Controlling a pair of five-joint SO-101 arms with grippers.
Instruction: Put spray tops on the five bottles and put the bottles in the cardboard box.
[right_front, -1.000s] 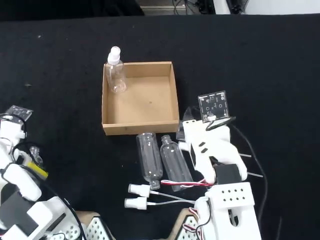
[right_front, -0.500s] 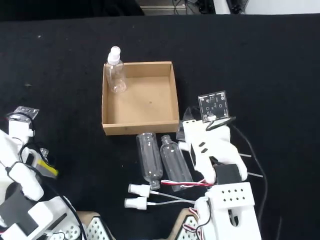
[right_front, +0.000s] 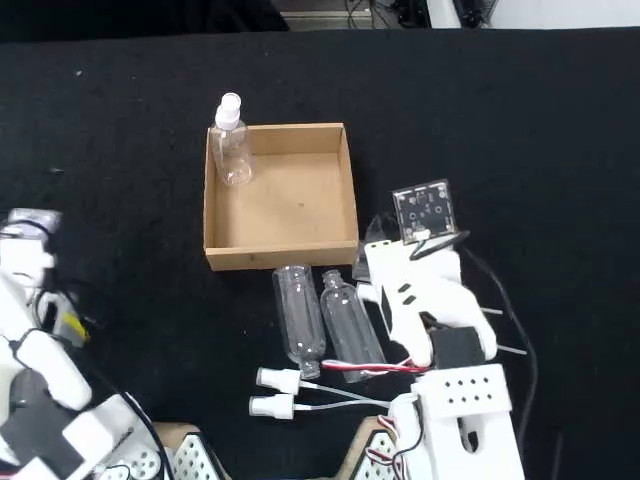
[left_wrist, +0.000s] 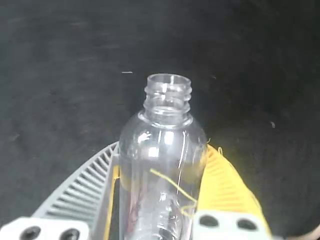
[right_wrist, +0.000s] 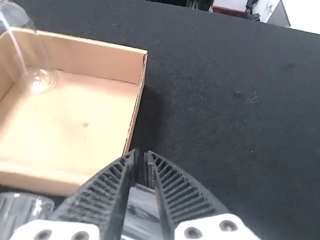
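A clear bottle (left_wrist: 162, 150) with an open threaded neck stands between the jaws of my left gripper (left_wrist: 165, 155), which is shut on it at the table's left edge (right_front: 62, 318). One bottle with a white spray top (right_front: 231, 140) stands in the far left corner of the cardboard box (right_front: 348, 190). Two open bottles (right_front: 298, 310) (right_front: 350, 325) lie side by side in front of the box. Two white spray tops (right_front: 280, 380) (right_front: 272, 407) lie nearer the front. My right gripper (right_wrist: 140, 156) is shut beside the box's near right corner.
Thin dip tubes run from the spray tops towards the right arm's base (right_front: 460, 400). Red and white wires cross by the lying bottles. Black cloth (right_front: 520, 130) covers the table, with open room behind and to the right of the box.
The left arm has shifted a little at the left edge, and its gripper has closed on the bottle. The right arm, the box and the lying bottles have stayed put.
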